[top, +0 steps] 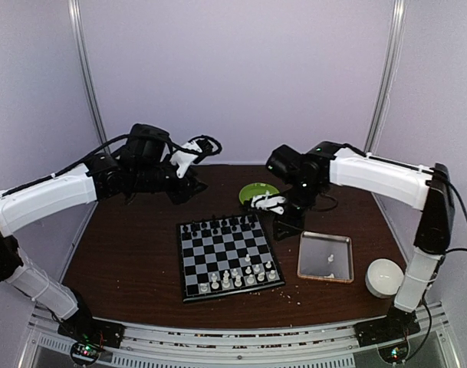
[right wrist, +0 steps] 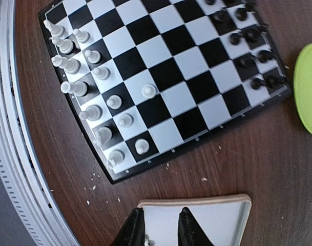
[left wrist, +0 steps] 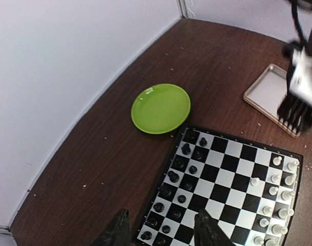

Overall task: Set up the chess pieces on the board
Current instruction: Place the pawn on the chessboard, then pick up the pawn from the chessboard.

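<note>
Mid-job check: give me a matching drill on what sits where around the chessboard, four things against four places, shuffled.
Things:
1. green plate
2. tray
3. white bowl
4. black chessmen

Places:
A. on the far rows of the chessboard
B. directly right of the chessboard
C. farthest right, past the tray
D. on the table beyond the chessboard's far edge

Pairs: 1-D, 2-B, 3-C, 4-A
</note>
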You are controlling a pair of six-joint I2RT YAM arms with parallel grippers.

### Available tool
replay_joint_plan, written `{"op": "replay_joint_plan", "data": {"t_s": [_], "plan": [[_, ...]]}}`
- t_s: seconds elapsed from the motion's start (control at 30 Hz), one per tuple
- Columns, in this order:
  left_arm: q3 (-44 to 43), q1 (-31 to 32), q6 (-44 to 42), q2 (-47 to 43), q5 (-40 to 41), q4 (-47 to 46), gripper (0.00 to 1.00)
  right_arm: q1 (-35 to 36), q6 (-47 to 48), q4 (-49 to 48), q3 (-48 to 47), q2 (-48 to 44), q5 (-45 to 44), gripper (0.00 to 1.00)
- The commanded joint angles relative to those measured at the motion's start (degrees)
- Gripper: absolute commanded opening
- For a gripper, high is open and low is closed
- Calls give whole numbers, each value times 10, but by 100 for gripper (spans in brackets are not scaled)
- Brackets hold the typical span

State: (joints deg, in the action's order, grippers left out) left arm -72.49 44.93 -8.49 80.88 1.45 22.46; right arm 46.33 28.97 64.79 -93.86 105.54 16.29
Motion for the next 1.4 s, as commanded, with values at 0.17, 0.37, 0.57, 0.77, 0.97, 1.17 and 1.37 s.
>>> {"op": "replay_joint_plan", "data": {"t_s": [0.17, 0.37, 0.57, 0.77, 0.97, 1.17, 1.37], "plan": [[-114, 19, 7, 157, -148, 128, 40, -170, -5, -134, 249, -260, 98, 27], [-186, 48, 7, 234, -157, 185, 40, -242, -27, -236, 372, -358, 164, 33], [-224, 78, 21, 297, -161, 198, 40, -279, -26, -255, 390, -387, 167, 35], [-283, 108, 20, 375, -138, 230, 40, -291, -18, -251, 393, -385, 186, 36], [-301, 113, 20, 417, -117, 243, 40, -291, -10, -244, 390, -380, 189, 36], [-306, 113, 23, 443, -116, 243, 39, -291, -2, -239, 388, -380, 185, 36], [-314, 113, 25, 464, -104, 243, 32, -291, 6, -233, 387, -376, 181, 36]]}}
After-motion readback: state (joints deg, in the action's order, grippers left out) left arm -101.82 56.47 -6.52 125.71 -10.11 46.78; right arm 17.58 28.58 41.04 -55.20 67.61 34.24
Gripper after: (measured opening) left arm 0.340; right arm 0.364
